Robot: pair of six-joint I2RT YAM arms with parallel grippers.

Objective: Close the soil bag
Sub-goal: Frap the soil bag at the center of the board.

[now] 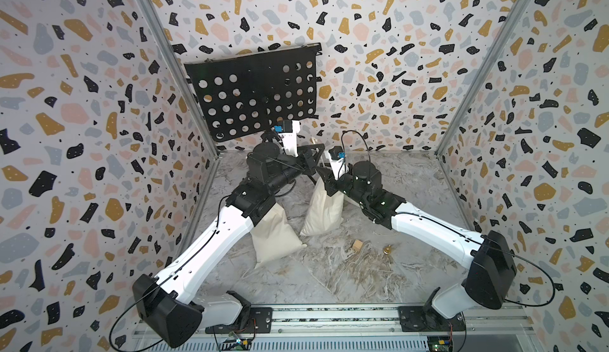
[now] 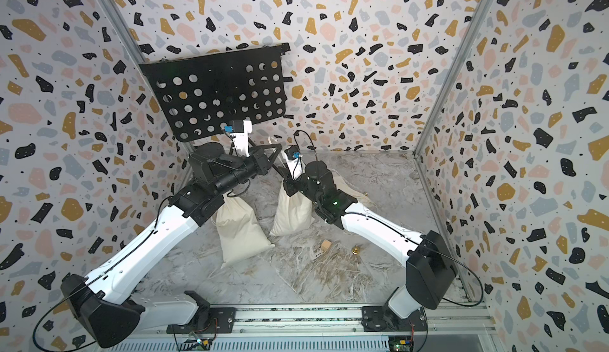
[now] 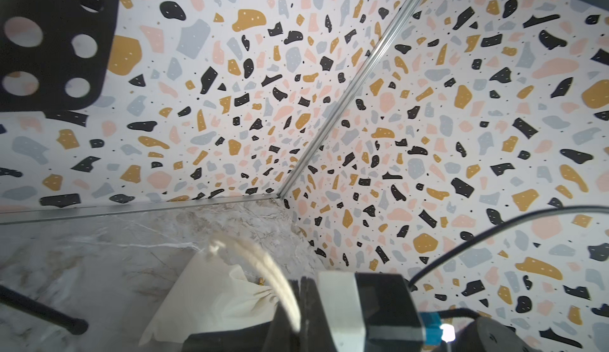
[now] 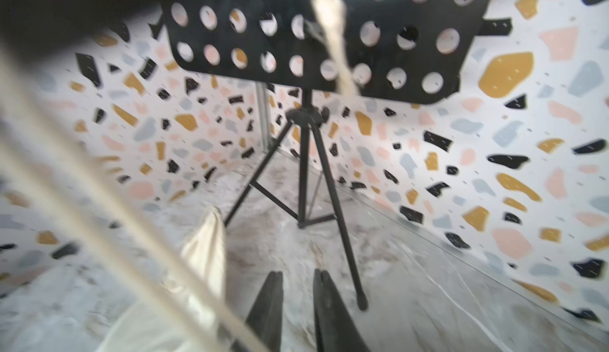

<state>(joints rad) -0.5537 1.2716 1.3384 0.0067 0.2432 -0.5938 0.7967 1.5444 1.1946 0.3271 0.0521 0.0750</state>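
In both top views: three cream bags on the marble desk (image 1: 329,278), one partly hidden behind the right arm. The soil bag (image 1: 324,208) upright at centre frame, right under the meeting wrists. A second bag (image 1: 276,235) lying lower left of it, partly beneath the left arm. Seen from above only: a wooden cube (image 1: 357,245) and a small brass piece (image 1: 388,251), lower right of these two bags and well apart from them. Behind, upper left, a black perforated music stand (image 1: 253,93). Cannot tell either tool's opening from above, with the fingertips masked by the wrists.

From the left wrist: left tool (image 3: 298,304) clenched at the lower edge, pinching a pale drawstring (image 3: 263,268) arcing away from the fingers (image 3: 309,307). Beyond it, low in frame, the soil bag's gathered neck.

From the right wrist, blurred: right tool (image 4: 296,301) released, fingers (image 4: 267,301) apart with bare desk between them, grasping nothing. Just left of them, the bag's cream top. Two pale strands (image 4: 99,208) slanting across the left of frame, and one more hanging from the top edge in front of the stand. Cannot tell whether one cord or several.
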